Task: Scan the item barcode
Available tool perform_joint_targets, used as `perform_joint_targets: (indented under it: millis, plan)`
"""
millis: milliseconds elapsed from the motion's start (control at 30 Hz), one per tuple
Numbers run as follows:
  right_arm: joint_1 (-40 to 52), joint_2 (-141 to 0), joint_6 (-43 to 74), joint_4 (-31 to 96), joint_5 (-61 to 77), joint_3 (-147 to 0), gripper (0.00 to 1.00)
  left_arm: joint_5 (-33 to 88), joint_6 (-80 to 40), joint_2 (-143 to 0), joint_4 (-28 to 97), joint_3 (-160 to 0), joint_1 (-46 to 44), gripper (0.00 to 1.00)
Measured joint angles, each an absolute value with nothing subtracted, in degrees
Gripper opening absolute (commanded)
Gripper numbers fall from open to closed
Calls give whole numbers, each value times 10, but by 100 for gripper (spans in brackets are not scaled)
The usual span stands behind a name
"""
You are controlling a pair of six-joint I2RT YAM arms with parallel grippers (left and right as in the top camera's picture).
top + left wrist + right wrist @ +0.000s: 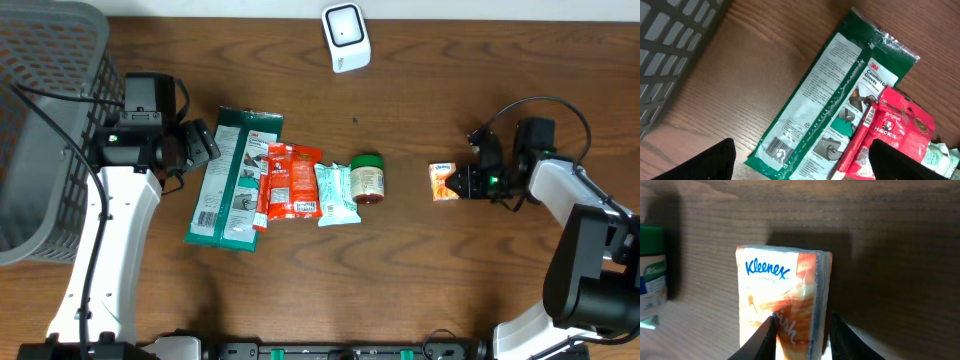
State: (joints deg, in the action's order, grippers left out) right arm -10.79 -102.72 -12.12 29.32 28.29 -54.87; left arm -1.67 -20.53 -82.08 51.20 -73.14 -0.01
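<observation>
Kleenex pack (443,182): lies at right, well apart from scanner (346,37); not lifted, barcode unscanned. Right gripper (462,183): fingers straddle its end, firm pinch cannot be told. Left gripper (805,162): fingers spread, empty.

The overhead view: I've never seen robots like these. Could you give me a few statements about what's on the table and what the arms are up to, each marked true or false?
1. The right gripper is at the Kleenex tissue pack. True.
2. The tissue pack is stacked on the green-lidded jar. False: it lies apart from the jar, on the bare table.
3. The left gripper is open, over the green 3M gloves packet. True.
4. The red Hacks bag is tucked under the gloves packet. False: it overlaps the packet's edge from on top.
5. An arm holds the white scanner. False: it stands alone at the far edge.
</observation>
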Motion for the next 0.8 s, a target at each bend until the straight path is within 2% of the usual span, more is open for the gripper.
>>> perform_joint_targets:
  millis: [100,267,533,633,800]
  plan:
    - [-108,-1027,-126,269,292,-535,13,-17,-205,-821,512,-731,0,86]
    - [-108,-1027,-112,275,303,-542,1,-17,-205,-821,512,-731,0,85]
    - [-89,-994,-89,392,278,-649,1,-17,-205,-821,512,-731,0,85]
    - [-52,-959,-72,431,230,-712,1,-17,-205,-821,512,-731,0,85]
    - [62,-944,-30,503,78,-824,1,-17,-205,-821,512,-731,0,85]
